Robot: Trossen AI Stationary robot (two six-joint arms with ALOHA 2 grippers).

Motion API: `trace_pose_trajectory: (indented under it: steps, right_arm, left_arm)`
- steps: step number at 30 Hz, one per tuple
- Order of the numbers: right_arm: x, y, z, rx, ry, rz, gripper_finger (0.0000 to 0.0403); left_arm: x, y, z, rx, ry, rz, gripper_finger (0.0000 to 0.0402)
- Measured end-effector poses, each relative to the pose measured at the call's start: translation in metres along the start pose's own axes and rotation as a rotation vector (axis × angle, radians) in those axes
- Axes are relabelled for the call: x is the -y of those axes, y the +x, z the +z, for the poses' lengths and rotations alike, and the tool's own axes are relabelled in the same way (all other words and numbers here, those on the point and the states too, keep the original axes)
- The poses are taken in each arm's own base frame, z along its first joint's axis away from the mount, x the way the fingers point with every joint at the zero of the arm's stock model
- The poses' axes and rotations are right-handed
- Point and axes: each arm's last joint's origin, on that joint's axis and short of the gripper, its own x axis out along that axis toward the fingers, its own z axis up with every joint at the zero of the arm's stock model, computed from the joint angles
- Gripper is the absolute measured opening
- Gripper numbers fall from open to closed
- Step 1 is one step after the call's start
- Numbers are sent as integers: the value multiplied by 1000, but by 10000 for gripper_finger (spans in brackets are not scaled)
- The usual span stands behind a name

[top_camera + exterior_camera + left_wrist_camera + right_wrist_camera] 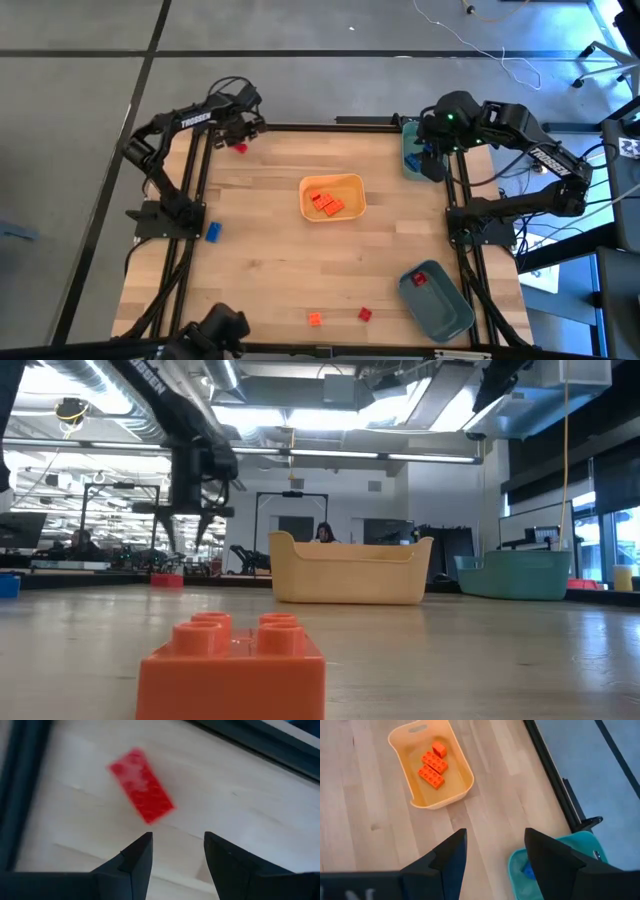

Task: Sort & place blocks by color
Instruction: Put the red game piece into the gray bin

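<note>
Left gripper (174, 852) hovers jaws apart over the red brick (142, 785) at the table's far-left corner. Rigid, light, slick plastic: pinch its long flat sides. Right gripper (495, 852) open above the far teal bin (580, 852).

bare wood mid-table – yellow tray (333, 196) centre

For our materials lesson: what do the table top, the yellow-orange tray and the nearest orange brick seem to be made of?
Table top: looks like pale wood, matt, with plank seams and grain.
Yellow-orange tray: probably moulded plastic, smooth, with rounded rim and a cut-out handle.
Orange brick: likely hard plastic, even colour, with round studs on top.
</note>
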Motion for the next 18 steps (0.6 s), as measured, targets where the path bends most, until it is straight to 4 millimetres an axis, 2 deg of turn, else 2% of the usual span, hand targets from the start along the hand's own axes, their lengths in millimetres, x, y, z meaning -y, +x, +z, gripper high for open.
trace_pose_trajectory:
  steps: [5,11,18]
  right_arm:
    - [0,0,3,31,53,-4,200]
    - [1,0,6,59,71,-7,200]
    - [1,0,7,72,69,-9,200]
  left_arm:
    - [-10,6,7,19,-139,43,169]
    - [-12,6,11,125,-94,91,169]
    - [-13,15,13,114,-175,114,169]
